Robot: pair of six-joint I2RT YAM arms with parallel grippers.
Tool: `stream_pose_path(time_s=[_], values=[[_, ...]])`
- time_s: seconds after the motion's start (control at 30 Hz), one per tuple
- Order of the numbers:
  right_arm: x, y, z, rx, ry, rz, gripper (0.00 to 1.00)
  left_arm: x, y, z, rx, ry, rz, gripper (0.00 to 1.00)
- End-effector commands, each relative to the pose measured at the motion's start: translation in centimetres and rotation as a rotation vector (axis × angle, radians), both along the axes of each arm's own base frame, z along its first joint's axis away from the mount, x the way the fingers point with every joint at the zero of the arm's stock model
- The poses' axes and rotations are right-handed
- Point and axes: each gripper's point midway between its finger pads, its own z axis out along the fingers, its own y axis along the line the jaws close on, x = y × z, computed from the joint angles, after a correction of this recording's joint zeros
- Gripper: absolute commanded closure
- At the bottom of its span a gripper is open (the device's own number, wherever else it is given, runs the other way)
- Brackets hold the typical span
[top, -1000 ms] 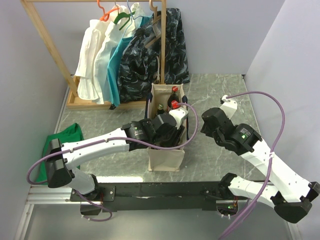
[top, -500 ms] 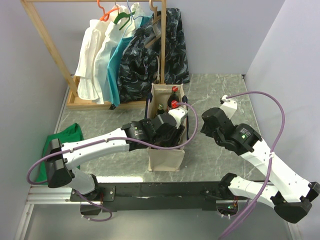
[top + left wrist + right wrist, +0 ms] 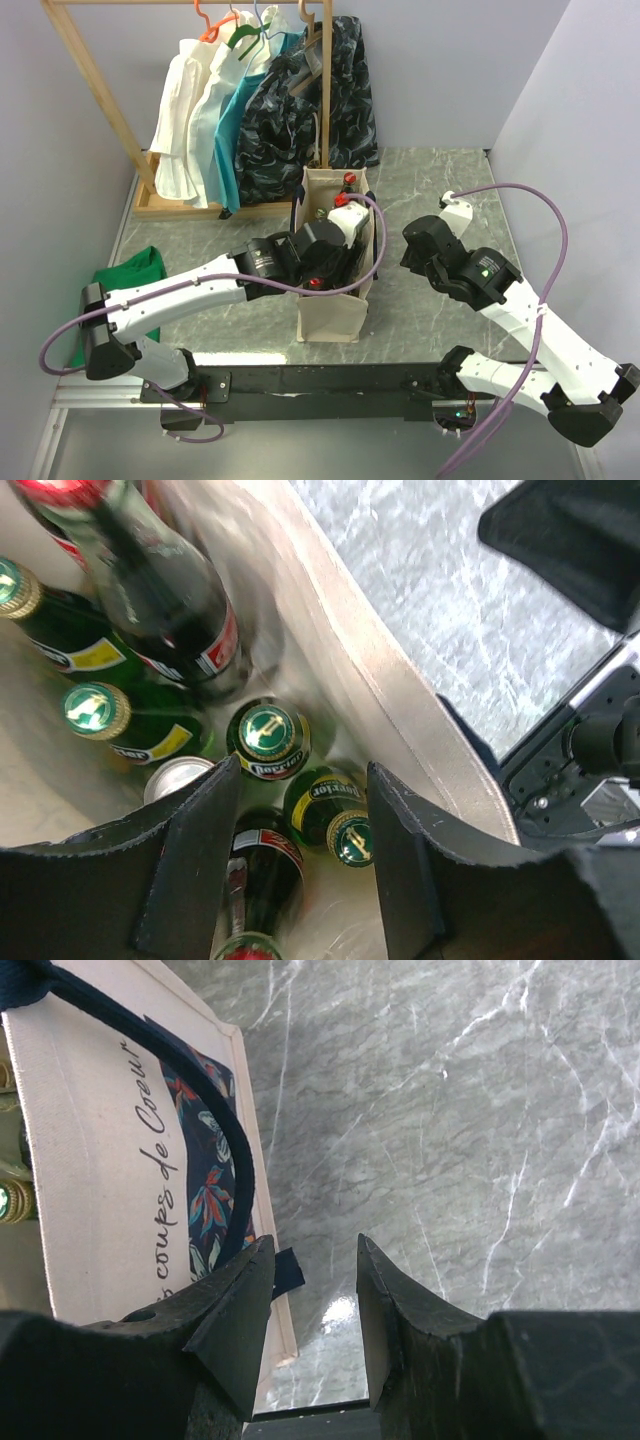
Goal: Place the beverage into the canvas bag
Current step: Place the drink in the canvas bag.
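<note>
- I am hanging my left gripper (image 3: 300, 790) over the open mouth of the canvas bag (image 3: 385, 705), with both fingers spread apart and nothing clamped between them.
- Right below that gap a dark bottle (image 3: 262, 865) with a red label is sitting inside the bag, and neither finger is pressing on it.
- Around it, green bottles (image 3: 268, 735) with green and gold caps are crowding the bag floor, and a silver can (image 3: 180, 776) is showing just beside my left finger.
- A taller cola bottle (image 3: 150, 580) with a red cap is leaning in the far part of the bag.
- I am keeping my right gripper (image 3: 315, 1250) just beside the bag's outer wall, jaws moderately wide and gripping nothing, with the grey marble table (image 3: 450, 1110) showing through the gap.
- The bag's navy handle (image 3: 215, 1130) is curving down close to that gripper's left finger; I cannot tell whether they are touching.
- The bag is standing upright in the middle of the table, between my two arms.
- Behind it, a wooden rack (image 3: 90, 90) is carrying clothes, and a green cloth (image 3: 130, 275) is lying at the table's left edge.
</note>
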Motion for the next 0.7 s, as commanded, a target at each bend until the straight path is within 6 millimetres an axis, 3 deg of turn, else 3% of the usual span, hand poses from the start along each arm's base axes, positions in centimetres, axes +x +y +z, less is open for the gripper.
stream_pose_path(time_s=[0.0,0.3,0.4,0.67], values=[[0.6,0.0,0.5,0.016,-0.034,-0.011,0.54,0.4,0.6,4.0,-0.068,-0.066,0.026,0.41],[0.7,0.2,0.6,0.02,-0.037,-0.003,0.54,1.0,1.6,4.8,-0.088,-0.095,0.082,0.36],[0.8,0.4,0.8,0.025,-0.041,0.005,0.54,1.4,2.3,5.4,-0.091,-0.12,0.117,0.4],[1.1,0.9,1.5,0.029,-0.055,0.031,0.53,2.5,4.9,8.4,-0.157,-0.211,0.23,0.36]])
